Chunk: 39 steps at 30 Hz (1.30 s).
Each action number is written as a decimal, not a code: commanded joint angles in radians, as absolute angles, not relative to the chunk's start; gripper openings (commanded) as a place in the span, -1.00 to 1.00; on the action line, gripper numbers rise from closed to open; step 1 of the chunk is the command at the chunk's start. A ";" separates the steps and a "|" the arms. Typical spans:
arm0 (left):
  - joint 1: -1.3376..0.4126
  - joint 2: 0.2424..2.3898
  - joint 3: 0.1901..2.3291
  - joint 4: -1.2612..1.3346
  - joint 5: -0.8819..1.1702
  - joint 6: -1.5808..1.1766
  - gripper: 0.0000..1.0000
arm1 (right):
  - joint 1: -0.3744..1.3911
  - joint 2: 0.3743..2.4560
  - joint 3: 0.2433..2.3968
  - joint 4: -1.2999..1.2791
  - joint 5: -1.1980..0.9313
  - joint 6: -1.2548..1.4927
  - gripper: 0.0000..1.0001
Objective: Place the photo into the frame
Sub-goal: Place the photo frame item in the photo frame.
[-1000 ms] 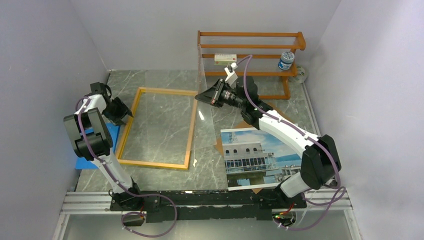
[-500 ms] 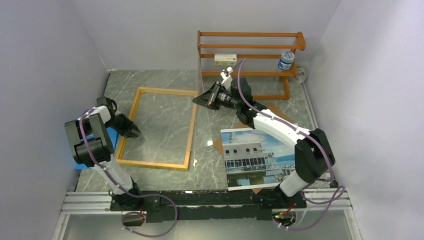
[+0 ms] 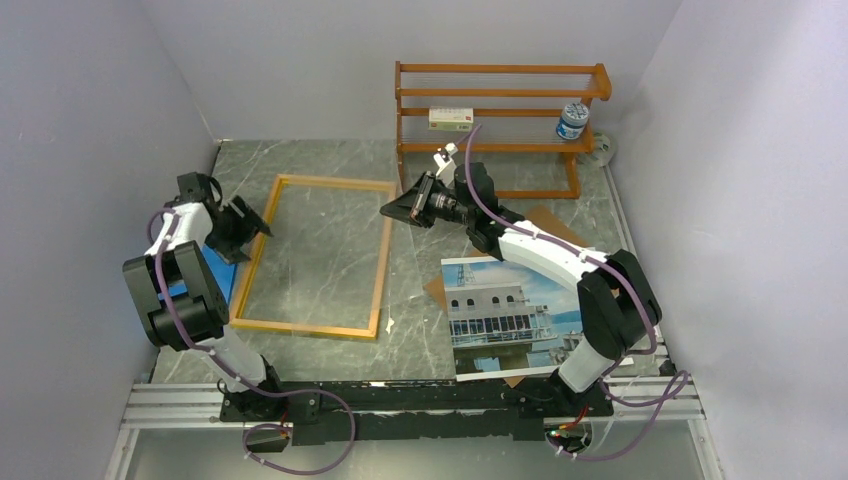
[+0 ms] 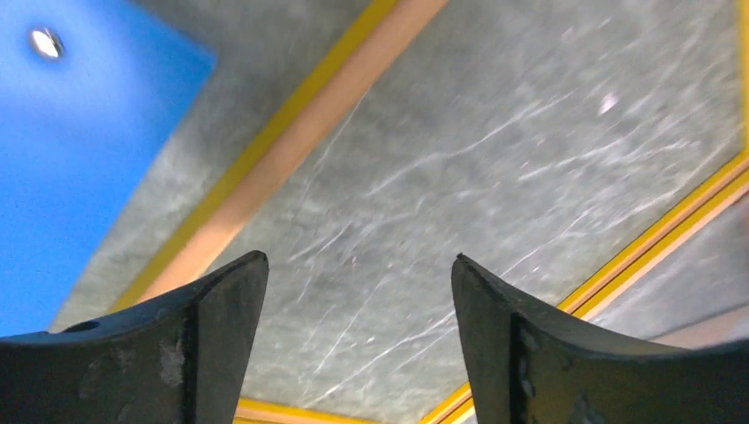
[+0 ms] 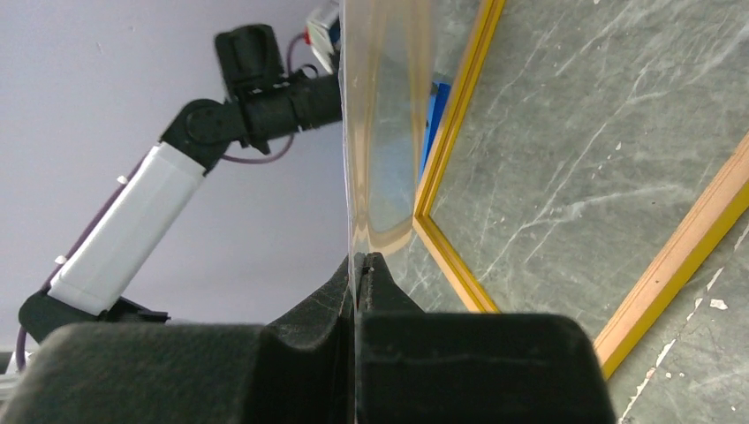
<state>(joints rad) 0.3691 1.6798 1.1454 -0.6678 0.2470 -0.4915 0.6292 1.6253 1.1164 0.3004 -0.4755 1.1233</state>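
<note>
The frame [image 3: 385, 260] lies flat on the left half of the table, wood-coloured back up with yellow edges; it also shows in the left wrist view [image 4: 291, 132] and the right wrist view [image 5: 455, 132]. The photo [image 3: 520, 310] lies face up at the front right on a brown backing board [image 3: 555, 222]. My left gripper [image 3: 258, 222] is open and empty [image 4: 358, 265] over the frame's left rail. My right gripper [image 3: 392, 208] is shut [image 5: 360, 258] on a clear pane [image 5: 380, 132], held roughly flat above the frame's far right corner.
An orange-brown shelf rack [image 3: 500, 95] stands at the back, holding a small box [image 3: 450, 118] and a blue-lidded jar [image 3: 572, 120]. A blue sheet [image 3: 180, 292] lies left of the frame, also in the left wrist view [image 4: 62, 132]. Walls close in on both sides.
My left gripper swung toward the front along the frame's left rail, then back to the far part. My right gripper moved a little left with the clear pane.
</note>
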 commanded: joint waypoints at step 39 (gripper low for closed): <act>0.369 1.754 1.156 -0.717 0.251 -0.468 -0.13 | 0.675 1.803 1.314 0.347 -0.474 1.121 -1.00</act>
<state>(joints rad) 0.3714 1.8214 1.1637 -0.6678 0.3168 -0.4847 0.6525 1.7840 1.2697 0.2790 -0.4763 1.1004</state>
